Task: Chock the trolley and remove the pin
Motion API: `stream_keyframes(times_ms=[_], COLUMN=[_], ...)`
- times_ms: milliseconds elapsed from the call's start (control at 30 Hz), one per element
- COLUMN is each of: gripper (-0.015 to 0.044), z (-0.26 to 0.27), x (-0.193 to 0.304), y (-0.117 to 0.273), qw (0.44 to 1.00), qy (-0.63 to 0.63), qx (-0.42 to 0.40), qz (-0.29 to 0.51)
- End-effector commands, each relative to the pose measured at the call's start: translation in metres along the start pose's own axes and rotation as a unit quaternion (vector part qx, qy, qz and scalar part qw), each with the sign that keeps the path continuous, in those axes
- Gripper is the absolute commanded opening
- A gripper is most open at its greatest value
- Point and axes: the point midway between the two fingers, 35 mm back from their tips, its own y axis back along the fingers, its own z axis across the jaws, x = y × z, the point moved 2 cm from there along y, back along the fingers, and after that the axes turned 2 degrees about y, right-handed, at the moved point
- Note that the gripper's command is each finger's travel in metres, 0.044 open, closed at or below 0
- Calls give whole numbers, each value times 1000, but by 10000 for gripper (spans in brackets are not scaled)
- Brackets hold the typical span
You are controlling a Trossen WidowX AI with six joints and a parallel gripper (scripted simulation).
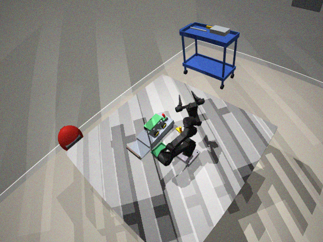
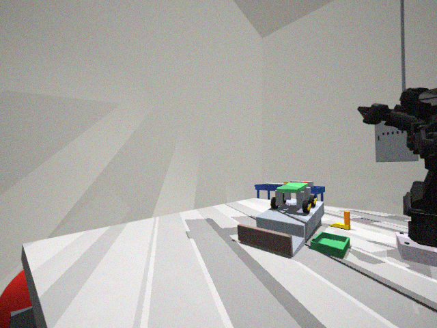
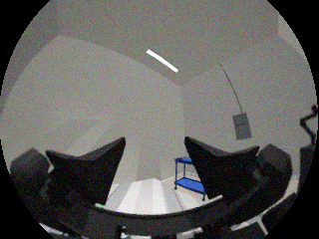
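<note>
Green trolley: one; yellow chock: one; one tool, spread nearly fully, grips nothing.

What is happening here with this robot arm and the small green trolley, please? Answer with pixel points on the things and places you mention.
The black robot arm is handling nothing now: its jaws are wide apart, raised above the table. The green-topped trolley point(image 1: 154, 121) point(image 2: 292, 187) stands on the grey ramp point(image 1: 162, 135) point(image 2: 280, 225), with the red-headed pin point(image 1: 163, 115) at its uphill end. The yellow chock point(image 1: 179, 129) point(image 2: 347, 219) lies beside the ramp, not at a wheel. The green tray point(image 1: 163, 144) point(image 2: 326, 249) has no pin in it.
</note>
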Motion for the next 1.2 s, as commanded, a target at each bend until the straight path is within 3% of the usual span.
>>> stream_keyframes(times_ms=[0,233,467,733,1167], gripper=[374,190,190,190,190], z=[-1,-35,-51,-39,22], x=[1,32,87,159,238], y=[-1,-26,-46,-52,-8], qw=[1000,978,911,795,565], qy=[-5,-190,-353,-468,-470], qx=[2,64,138,227,367], qz=[1,63,164,312,570])
